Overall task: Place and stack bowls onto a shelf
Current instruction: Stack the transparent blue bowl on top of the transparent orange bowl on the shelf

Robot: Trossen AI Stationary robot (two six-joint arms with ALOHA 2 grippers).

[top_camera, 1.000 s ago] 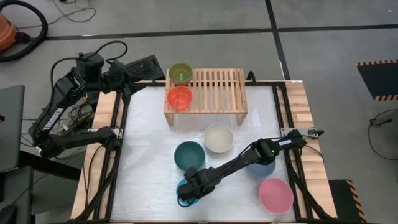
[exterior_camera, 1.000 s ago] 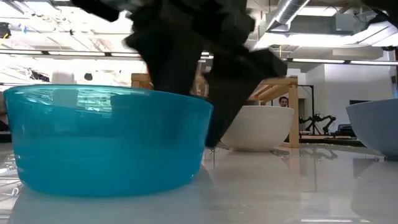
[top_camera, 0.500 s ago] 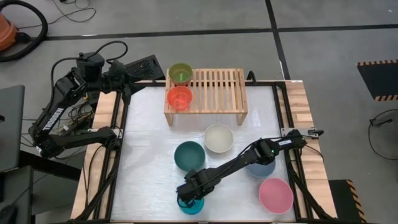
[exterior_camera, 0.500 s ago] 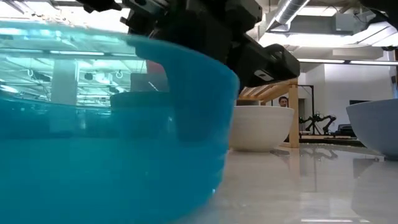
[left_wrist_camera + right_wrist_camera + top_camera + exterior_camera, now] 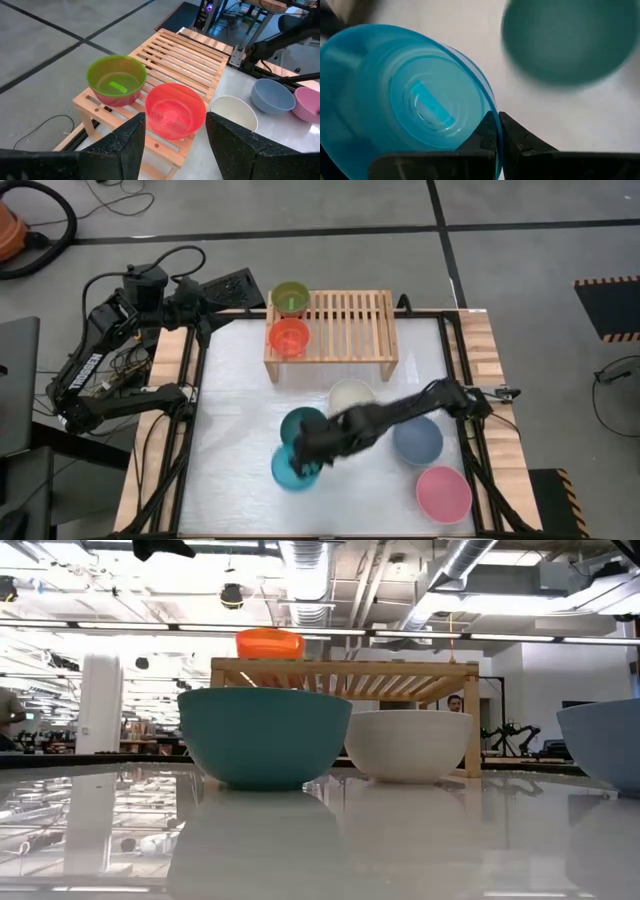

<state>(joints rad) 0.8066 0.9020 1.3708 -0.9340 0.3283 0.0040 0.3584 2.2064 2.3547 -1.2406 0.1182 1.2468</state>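
High view: right gripper (image 5: 312,463) carried the cyan bowl (image 5: 288,469) over the bench (image 5: 235,390), shelf (image 5: 345,325) well beyond, beside the dark teal bowl (image 5: 303,425).
Right wrist view: fingers (image 5: 487,132) pinched the cyan rim.
Left wrist view: left gripper (image 5: 175,145) waited spread near the shelf.

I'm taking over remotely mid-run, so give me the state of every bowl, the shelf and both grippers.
cyan bowl: pinched by its rim, lifted, tilted
right gripper: shut on the cyan bowl's rim
left gripper: open, hovering off the shelf's end
shelf: holds three bowls
lime green bowl: upright in a red bowl on shelf
orange-red bowl: upright on shelf
dark teal bowl, cream white bowl, slate blue bowl, light pink bowl: upright on table
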